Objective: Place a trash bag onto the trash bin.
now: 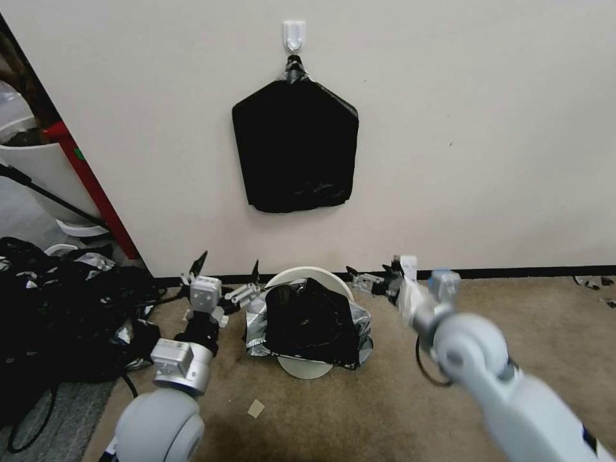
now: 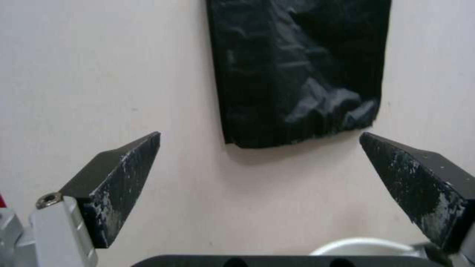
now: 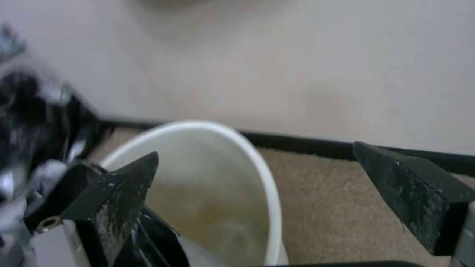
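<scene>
progress: partial, trash bag (image 1: 311, 321) draped over front of trash bin (image 1: 308, 274) on carpet, rear rim bare | left gripper (image 1: 226, 271) wide open, empty, left of bin | right gripper (image 1: 369, 277) open, empty, right of rim | left: pull bag over rim

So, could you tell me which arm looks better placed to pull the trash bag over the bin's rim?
Probably the left: the left gripper, open, is beside the trash bag bunched on the trash bin's front; the right gripper, open, flanks bare rim.
</scene>
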Controlling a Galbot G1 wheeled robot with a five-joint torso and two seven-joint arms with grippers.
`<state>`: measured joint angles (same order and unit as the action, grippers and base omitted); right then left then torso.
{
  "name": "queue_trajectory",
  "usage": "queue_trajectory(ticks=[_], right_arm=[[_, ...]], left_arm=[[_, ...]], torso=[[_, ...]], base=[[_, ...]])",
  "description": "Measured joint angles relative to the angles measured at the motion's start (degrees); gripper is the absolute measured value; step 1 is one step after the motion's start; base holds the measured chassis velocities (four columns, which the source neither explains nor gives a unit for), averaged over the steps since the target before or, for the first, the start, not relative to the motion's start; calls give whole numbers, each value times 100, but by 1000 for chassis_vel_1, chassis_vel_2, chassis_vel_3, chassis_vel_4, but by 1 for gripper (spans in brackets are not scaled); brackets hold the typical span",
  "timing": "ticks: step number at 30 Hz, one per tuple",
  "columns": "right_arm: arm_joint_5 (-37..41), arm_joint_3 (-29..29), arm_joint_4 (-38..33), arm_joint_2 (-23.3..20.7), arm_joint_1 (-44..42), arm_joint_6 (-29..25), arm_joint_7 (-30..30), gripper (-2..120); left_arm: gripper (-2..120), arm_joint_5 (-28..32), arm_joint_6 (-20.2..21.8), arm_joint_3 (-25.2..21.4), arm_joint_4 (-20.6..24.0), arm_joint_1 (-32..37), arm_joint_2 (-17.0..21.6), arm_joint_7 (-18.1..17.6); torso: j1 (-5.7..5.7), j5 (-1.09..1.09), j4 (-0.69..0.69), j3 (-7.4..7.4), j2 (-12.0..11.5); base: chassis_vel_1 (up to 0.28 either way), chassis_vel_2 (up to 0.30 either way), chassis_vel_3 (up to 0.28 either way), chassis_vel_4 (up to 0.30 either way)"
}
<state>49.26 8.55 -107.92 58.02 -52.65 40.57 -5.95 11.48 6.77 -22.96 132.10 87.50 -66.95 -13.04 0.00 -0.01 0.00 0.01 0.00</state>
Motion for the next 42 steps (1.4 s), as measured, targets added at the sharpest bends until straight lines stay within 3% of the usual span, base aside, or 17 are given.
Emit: queue_trajectory(ticks=[3,5,7,12,15,22,32,34,36,37,39,42], right_arm=[[-474,-489,728,241,646,64,421,100],[-519,-550,820,277,711,64,432,100],[-847,-920,1465,579,1082,59,502,100],[-1468,-1191,2280,874,1455,56,844,99],[-1989,-1286,2743,1083,1675,48,1317,86],[-2208,-1430,2959,1254,1729,28,1411,63],[-1226,-1602,2595,1144,1497,3,-54,28],[-621,-1652,2251,1047,1260,-29,-1037,18],[-437,-1661,2106,1014,1166,-93,-1351,14],[-102,-1681,1759,922,961,-386,-1910,9],[59,-1679,1537,874,837,-570,-2169,7],[587,-1565,810,848,208,-1493,-3340,6]], left_arm=[[100,106,-64,-108,65,43,-32,-18],[100,118,-66,-124,73,47,-33,-20],[100,170,-79,-196,77,49,-54,-56],[100,270,-87,-270,41,-11,-88,-200],[100,379,-86,-355,-35,-79,-75,-349],[100,446,-69,-402,-185,-190,-52,-514],[100,453,-37,-277,-289,-387,-86,-576],[100,453,-32,-229,-309,-404,-112,-592],[100,452,-29,-215,-311,-405,-125,-596],[100,451,-24,-189,-311,-404,-143,-600],[100,450,-22,-178,-311,-402,-155,-602],[100,444,-10,-149,-348,-380,-191,-616]], torso=[[0,1,0,0,0],[0,1,1,0,0],[0,1,1,0,0],[0,1,1,0,0],[0,0,0,0,0],[0,0,0,0,0],[0,1,0,-1,0],[0,2,0,-1,0],[-1,2,0,-1,0],[0,4,0,-1,0],[-1,2,0,-1,0],[-1,1,0,-2,0]], base=[[0,0,0,0],[0,0,0,0],[0,0,0,0],[0,0,0,0],[0,0,0,0],[0,0,0,0],[0,0,0,0],[0,0,0,0],[0,0,0,0],[0,0,0,0],[0,0,0,0],[0,0,0,0]])
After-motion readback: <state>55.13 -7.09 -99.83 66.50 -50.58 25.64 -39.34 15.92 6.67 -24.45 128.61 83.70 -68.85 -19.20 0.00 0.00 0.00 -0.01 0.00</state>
